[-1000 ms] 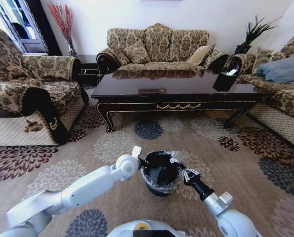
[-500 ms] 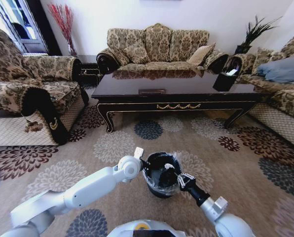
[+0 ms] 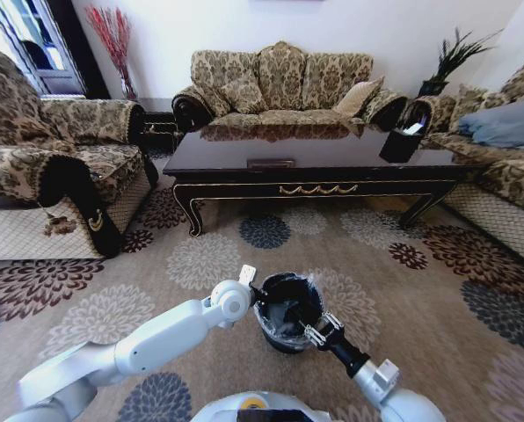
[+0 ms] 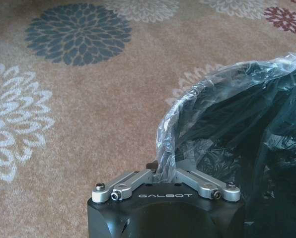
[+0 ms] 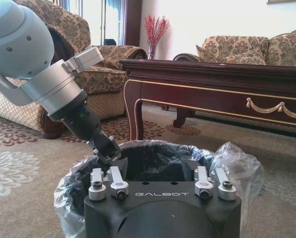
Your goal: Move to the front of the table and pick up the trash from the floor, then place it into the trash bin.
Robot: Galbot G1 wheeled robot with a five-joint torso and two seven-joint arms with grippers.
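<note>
Bin sits on the flowered carpet close in front of the robot, well short of the table. Left end effector is at the bin's left rim, clenched on the clear liner at the rim; the left wrist view shows both fingers pinched together on the plastic edge. Right end effector hovers at the bin's near right rim, released, fingers spread apart over the bin mouth with nothing between them. Bin interior looks dark; contents can't be made out. Sofa stands behind the table, armchair on the left.
</note>
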